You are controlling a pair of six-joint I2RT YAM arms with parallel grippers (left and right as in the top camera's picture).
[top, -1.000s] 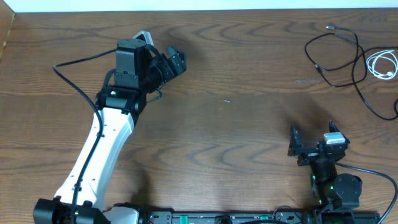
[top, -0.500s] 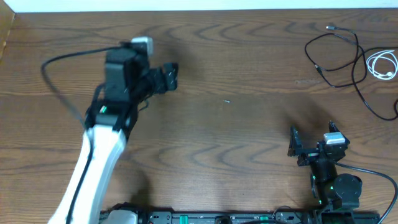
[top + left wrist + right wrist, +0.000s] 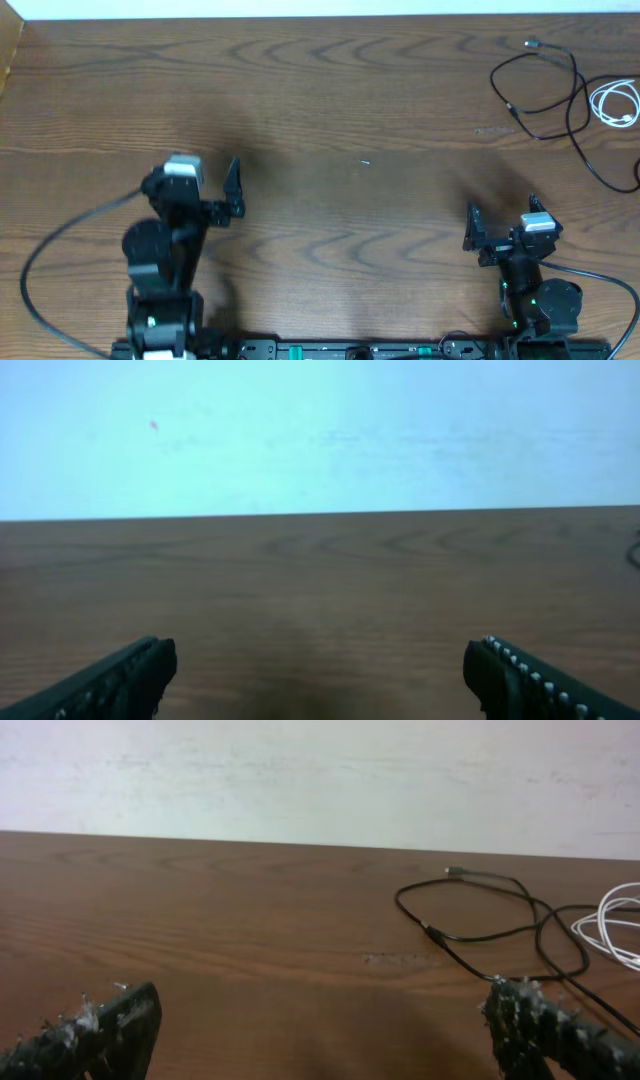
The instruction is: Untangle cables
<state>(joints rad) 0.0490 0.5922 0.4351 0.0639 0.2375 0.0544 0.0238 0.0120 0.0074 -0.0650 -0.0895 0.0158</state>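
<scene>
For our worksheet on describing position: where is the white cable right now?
In the overhead view the white cable lies coiled at the far right, beside the black cables, ahead of the right gripper.

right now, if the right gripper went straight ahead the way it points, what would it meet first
The right gripper faces bare table, then probably the near loop of the black cable, toward the right of its path; depth is unclear.

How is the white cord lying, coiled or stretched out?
Coiled: the thin white cord lies in small round loops.
</scene>
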